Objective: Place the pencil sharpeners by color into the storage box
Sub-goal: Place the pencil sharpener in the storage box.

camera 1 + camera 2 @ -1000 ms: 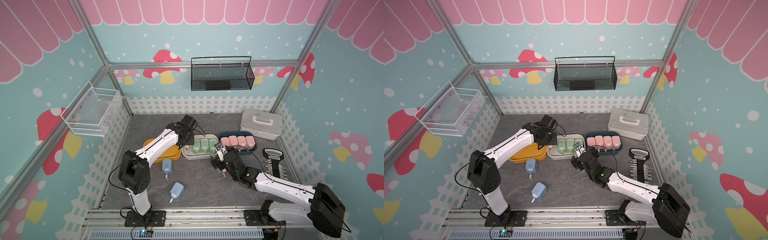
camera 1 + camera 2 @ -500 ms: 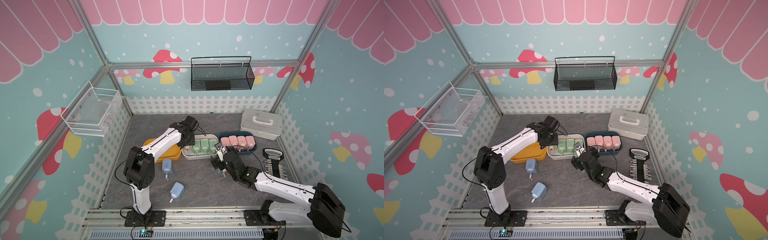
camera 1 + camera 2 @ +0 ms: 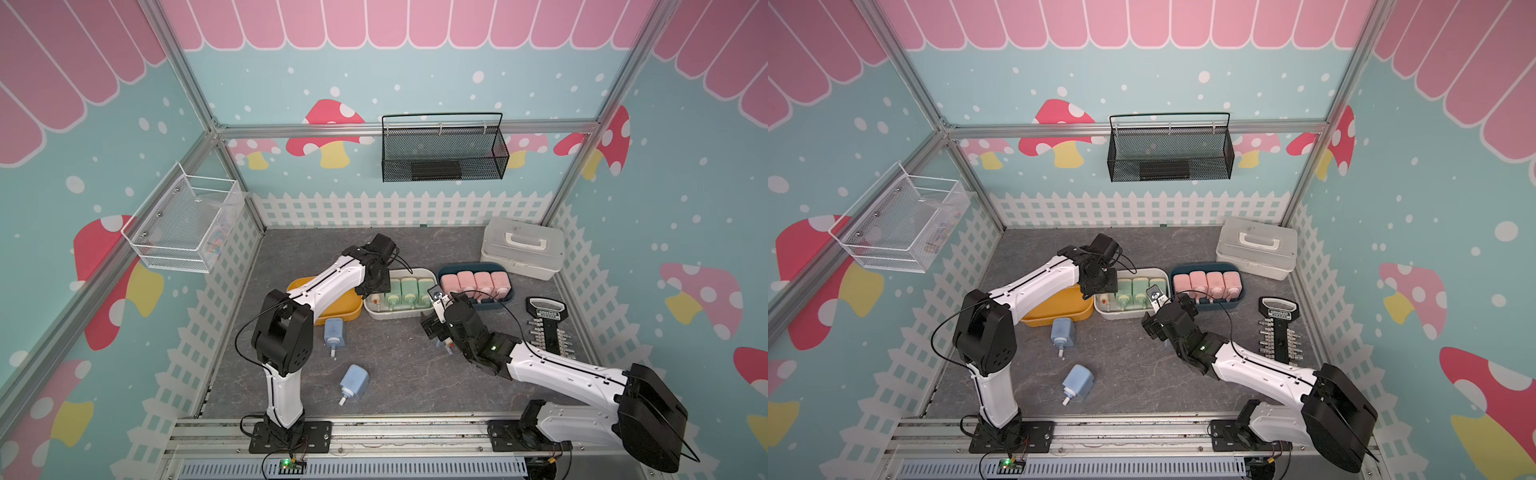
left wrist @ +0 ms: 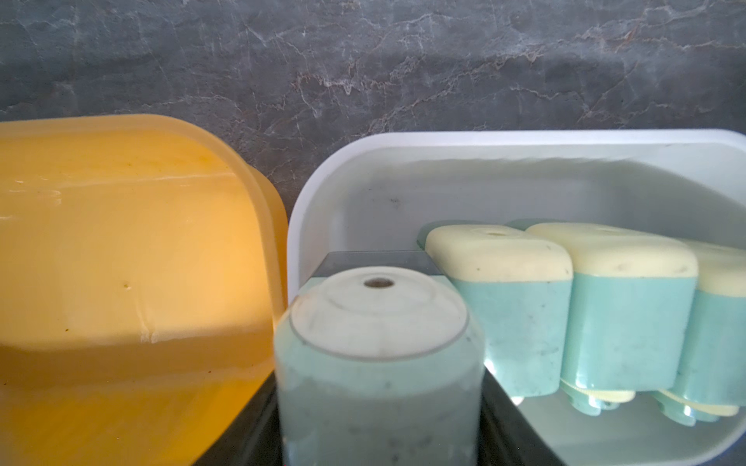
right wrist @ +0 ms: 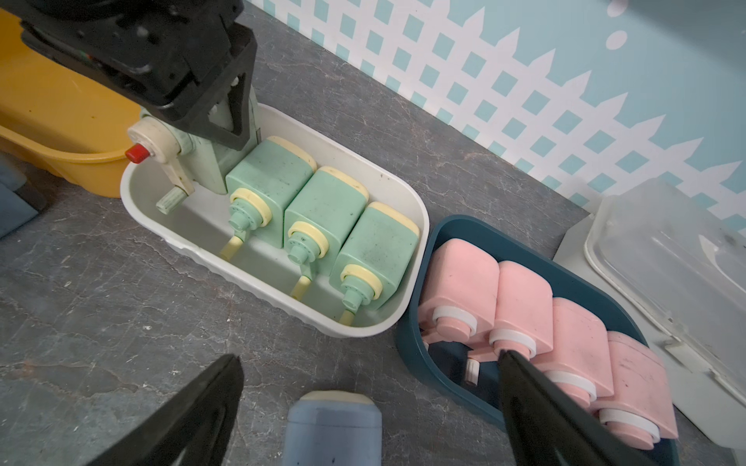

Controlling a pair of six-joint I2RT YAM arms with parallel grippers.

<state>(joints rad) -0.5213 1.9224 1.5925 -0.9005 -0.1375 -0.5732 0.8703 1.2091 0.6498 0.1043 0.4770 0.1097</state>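
My L gripper [image 5: 210, 121] pinches a green sharpener [image 4: 375, 363] at the free end of the white tray [image 5: 258, 278], just beside 3 greens [image 5: 315, 218]. Next, prob.: lower & release w/o knocking them. My R gripper [image 5: 369, 357], spread wide, straddles a blue sharpener [image 5: 333, 427] near that tray.

This is a robotics lab test cell dressed up as a play set, not a lived-in room. Bare aluminium frame posts [image 3: 195, 95] hold flat wall panels [image 3: 415, 75] printed with mushrooms, pink scallops and a picket fence (all print, nothing built). The left arm [image 3: 328, 282] and right arm [image 3: 561, 370] are bolted to a slotted metal rail [image 3: 395, 432] at six o'clock. A black mesh basket [image 3: 442, 151] hangs at twelve o'clock and a white wire basket [image 3: 183, 226] at ten, above a stone-look floor mat [image 3: 395, 374].
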